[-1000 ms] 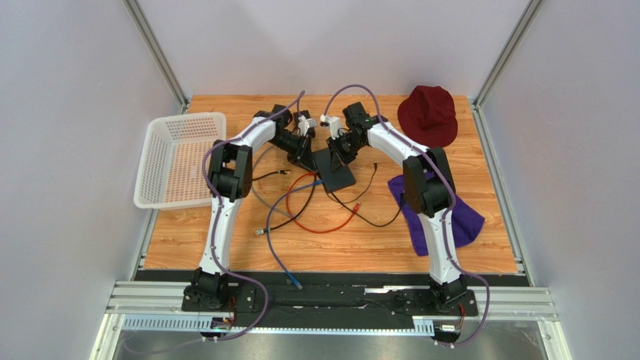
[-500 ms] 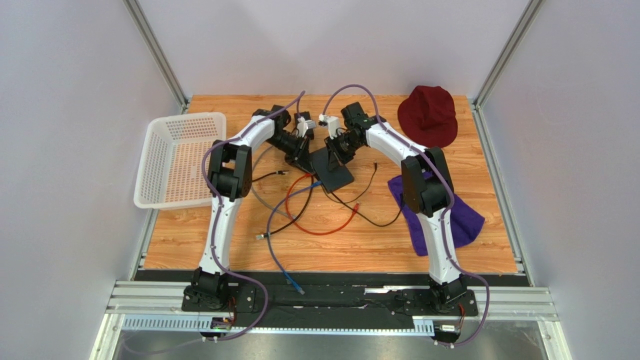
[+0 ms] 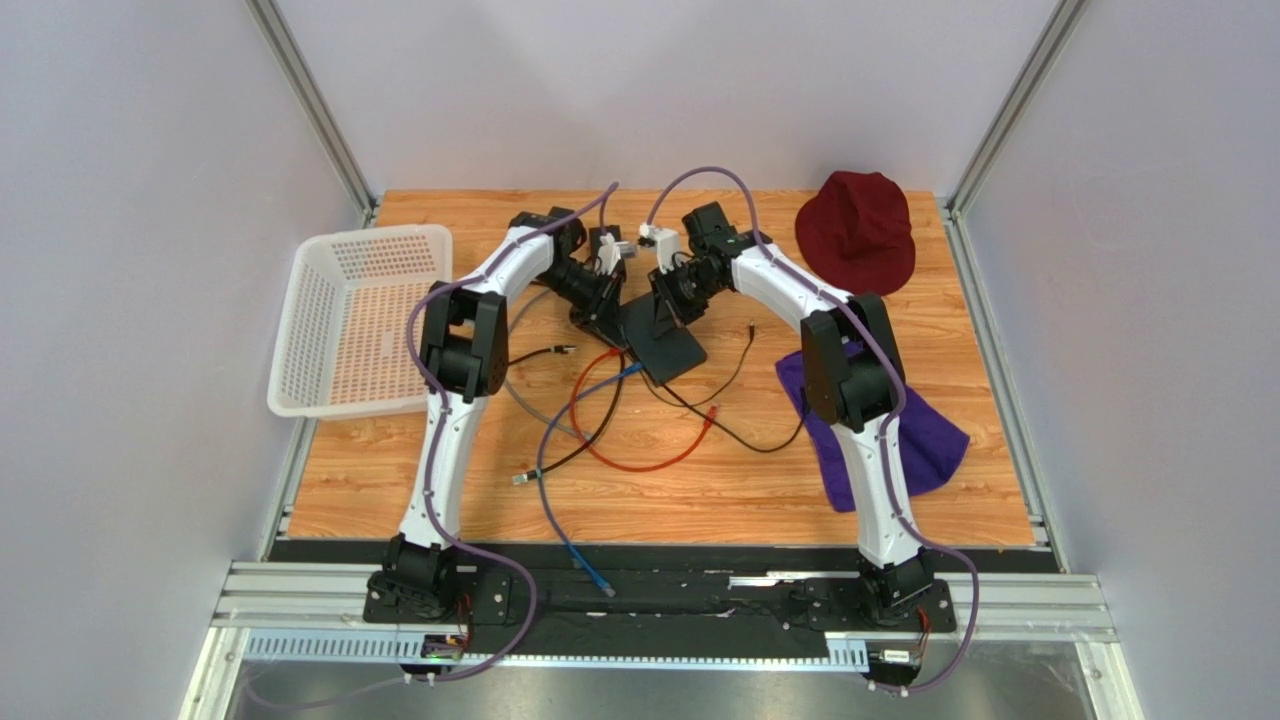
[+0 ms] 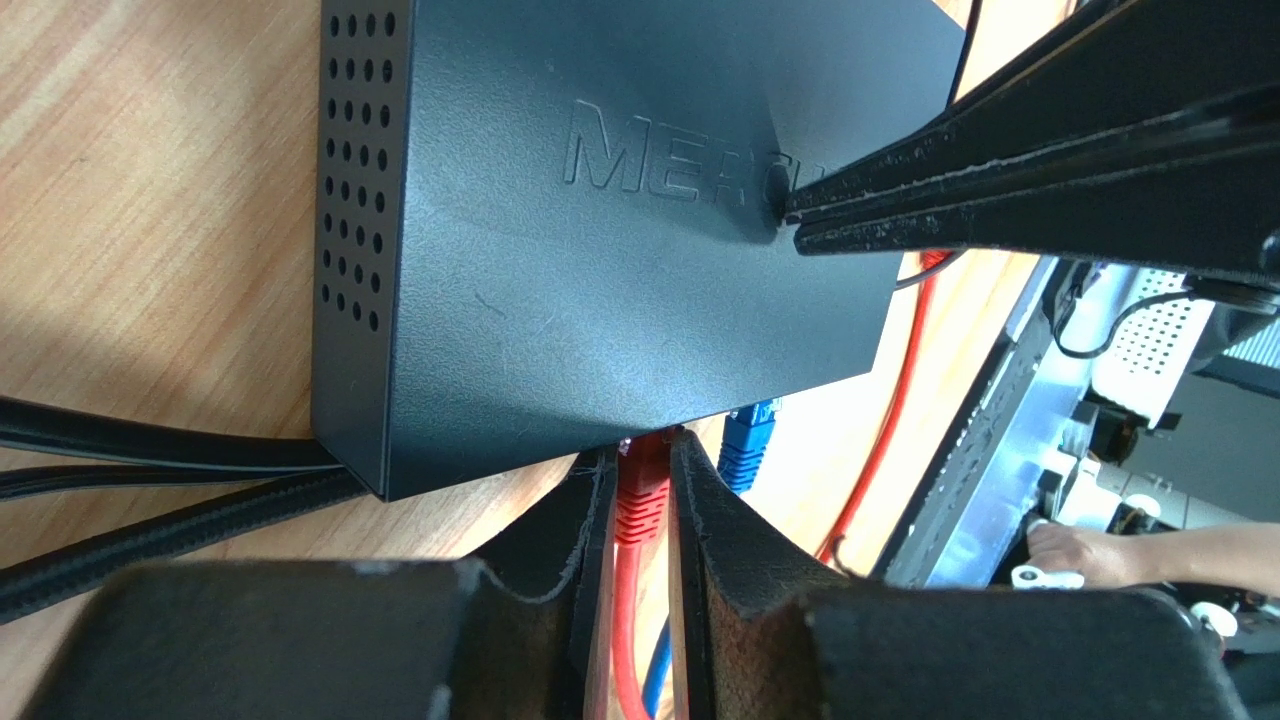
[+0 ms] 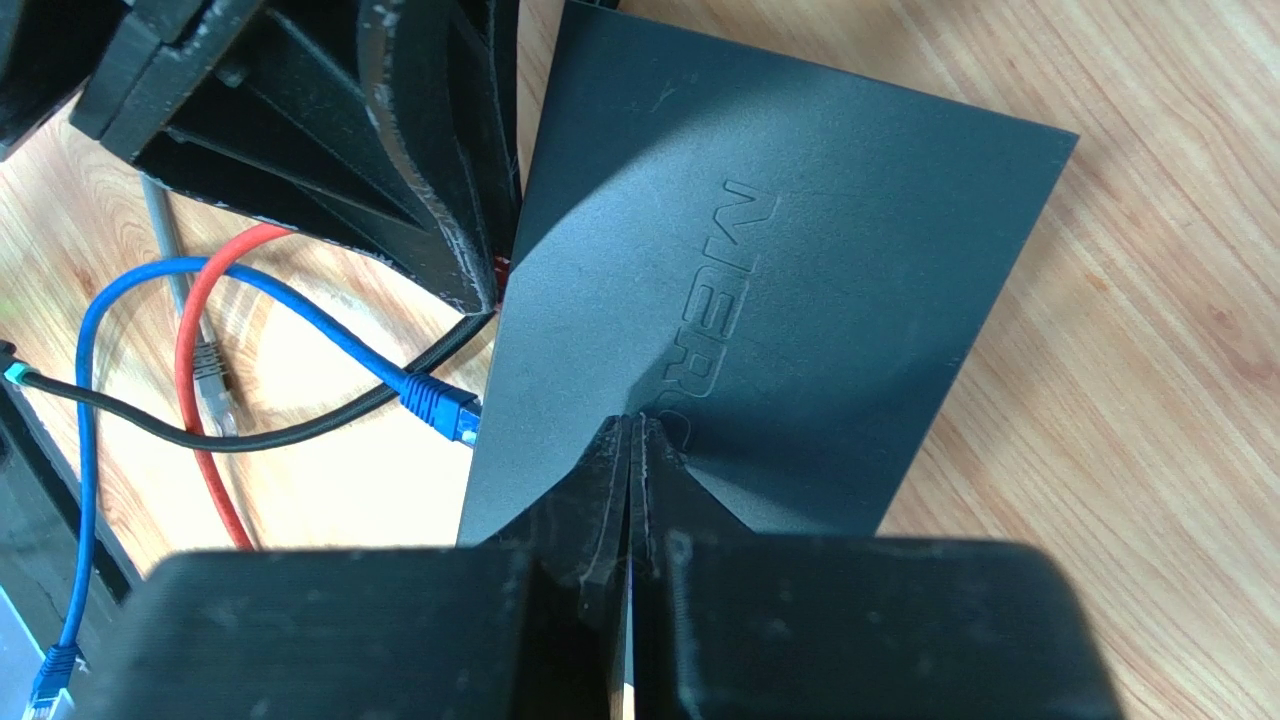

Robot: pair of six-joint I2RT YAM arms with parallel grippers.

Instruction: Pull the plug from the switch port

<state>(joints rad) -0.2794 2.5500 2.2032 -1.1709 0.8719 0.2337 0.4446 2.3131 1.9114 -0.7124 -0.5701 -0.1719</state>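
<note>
The switch (image 3: 670, 336) is a flat matte-black box at the table's far middle. Its socket edge faces my left gripper (image 4: 646, 458), which is shut on the red plug (image 4: 646, 495). The plug's tip sits at the port edge; how deep it sits is hidden. A blue plug (image 4: 747, 443) sits in the port beside it. My right gripper (image 5: 631, 425) is shut and empty, its tips pressing down on the switch's top (image 5: 842, 255). The right fingers (image 4: 1022, 165) also show in the left wrist view. In the top view the left gripper (image 3: 604, 308) and right gripper (image 3: 672, 294) flank the switch.
Loose red (image 3: 639, 458), blue (image 3: 559, 510), black (image 3: 751, 435) and grey cables lie in front of the switch. A white basket (image 3: 353, 318) stands at the left. A maroon hat (image 3: 857, 228) is at the far right, a purple cloth (image 3: 920, 428) at the right.
Both grippers and the switch have barely moved. The loose blue and black cable ends have slid a little on the table.
</note>
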